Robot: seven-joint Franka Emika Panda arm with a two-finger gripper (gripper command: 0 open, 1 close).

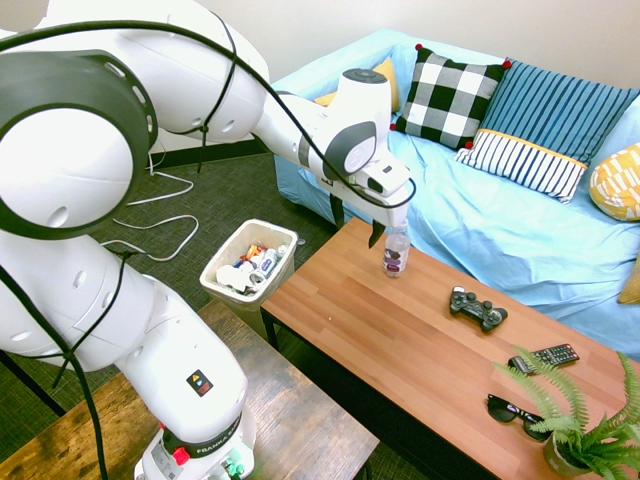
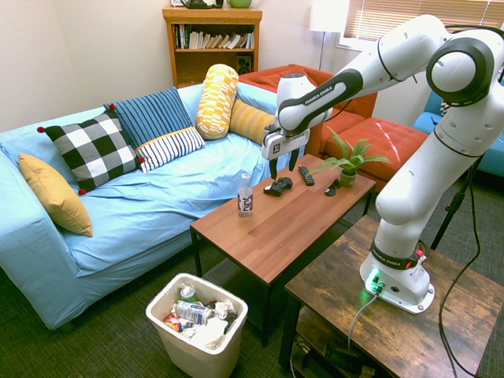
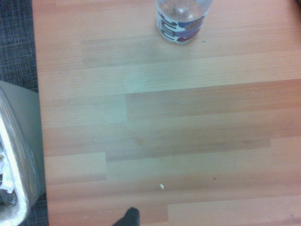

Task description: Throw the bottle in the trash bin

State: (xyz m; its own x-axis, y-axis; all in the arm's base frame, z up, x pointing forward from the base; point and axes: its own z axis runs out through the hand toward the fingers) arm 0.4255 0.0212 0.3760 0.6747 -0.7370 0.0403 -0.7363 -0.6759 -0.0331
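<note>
One three-seat sofa [image 2: 142, 213] under a light-blue cover is the largest thing here, running along the far side of the wood-topped coffee table [image 2: 260, 232], which serves as landmark. Beyond one end of the table, on the carpet, stands the white rectangular trash bin [image 2: 197, 331], part filled with crumpled paper and cans. On the table, towards the end nearer the bin, the clear plastic bottle [image 2: 245, 197] stands upright with its white cap on. The black game controller [image 2: 278, 187] lies farther along the table from the bin. Above the table hangs the pincer [image 2: 284, 167], its two fingers wide apart with nothing between them, and the bottle stands clear of its grip. The step in hand looks to be the approach, before any grasp. The next move calls for lining the fingers up either side of the bottle, lowering, and closing around its body; the carry over the table's end to the bin would follow.
</note>
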